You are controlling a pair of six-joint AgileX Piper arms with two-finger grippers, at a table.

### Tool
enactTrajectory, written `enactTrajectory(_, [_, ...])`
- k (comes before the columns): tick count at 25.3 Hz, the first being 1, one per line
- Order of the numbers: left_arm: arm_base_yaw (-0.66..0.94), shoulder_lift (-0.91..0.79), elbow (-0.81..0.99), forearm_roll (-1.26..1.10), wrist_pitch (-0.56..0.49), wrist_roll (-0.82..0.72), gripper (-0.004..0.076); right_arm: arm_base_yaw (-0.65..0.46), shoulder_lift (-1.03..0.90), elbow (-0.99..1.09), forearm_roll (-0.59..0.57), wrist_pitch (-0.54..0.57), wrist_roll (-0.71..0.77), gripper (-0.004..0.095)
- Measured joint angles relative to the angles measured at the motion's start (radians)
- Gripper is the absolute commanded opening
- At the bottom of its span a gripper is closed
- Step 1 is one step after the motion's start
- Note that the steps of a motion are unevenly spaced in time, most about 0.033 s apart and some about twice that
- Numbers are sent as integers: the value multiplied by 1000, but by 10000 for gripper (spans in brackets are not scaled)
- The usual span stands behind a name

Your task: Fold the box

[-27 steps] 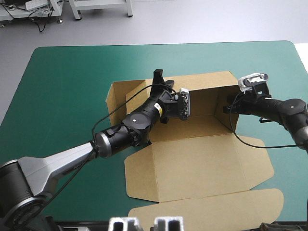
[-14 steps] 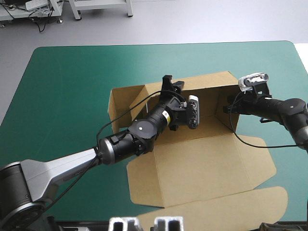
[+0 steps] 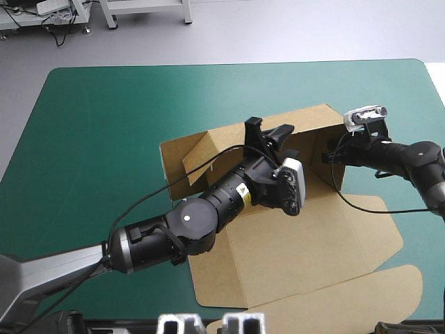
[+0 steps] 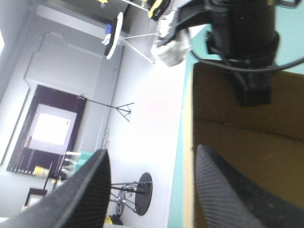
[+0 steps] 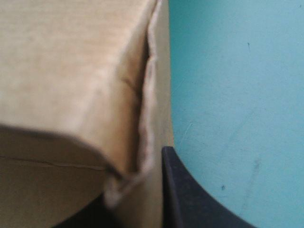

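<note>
The brown box [image 3: 299, 236] lies mid-table with its back wall [image 3: 309, 122] and side walls raised and its lid flat toward the front edge. My left gripper [image 3: 268, 133] is open well above the back wall's top edge. In the left wrist view the gripper [image 4: 152, 152] stands open and the board's edge [image 4: 192, 142] shows past the fingers, with the other arm beyond. My right gripper [image 3: 328, 152] holds the right side wall. In the right wrist view it [image 5: 140, 183] is shut on the box wall [image 5: 71, 71], and one black finger [image 5: 190, 194] shows beside the board.
The lid's rounded tuck flap [image 3: 348, 296] reaches close to the table's front edge. The left side flap [image 3: 198, 156] leans inward. Bare teal-green cover [image 3: 90, 139] lies to the left and beyond the box.
My left arm has swung right along the back wall, its gripper now nearer the right arm. The box has shifted slightly right and its left flap has tipped inward. The right gripper has stayed put.
</note>
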State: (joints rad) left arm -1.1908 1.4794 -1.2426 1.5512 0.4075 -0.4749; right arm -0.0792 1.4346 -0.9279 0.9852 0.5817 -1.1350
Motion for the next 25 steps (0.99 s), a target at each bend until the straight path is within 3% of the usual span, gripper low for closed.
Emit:
enactTrajectory(1, [1,-14,0,20,27,-30,137,0,0,-1,0,0,6,0])
enactTrajectory(2, [6,-28,0,43,59,-60,-13,0,0,-1,0,0,11,0])
enactTrajectory(3, [25,-50,0,83,130,-108,-2,0,0,-1,-1,-1,23,0])
enactTrajectory(6, [104,-76,0,119,200,-162,-2,0,4,-13,-17,12,58,0])
enactTrajectory(15, [575,-104,-113,-245,232,-177,-2,19,19,-162,-203,158,315,0])
enactTrajectory(20, [935,-109,-162,-847,315,127,-2,167,53,-396,-556,328,716,0])
enactTrajectory(25, [1083,-109,-163,-1181,481,354,-2,244,194,-547,-665,437,859,2])
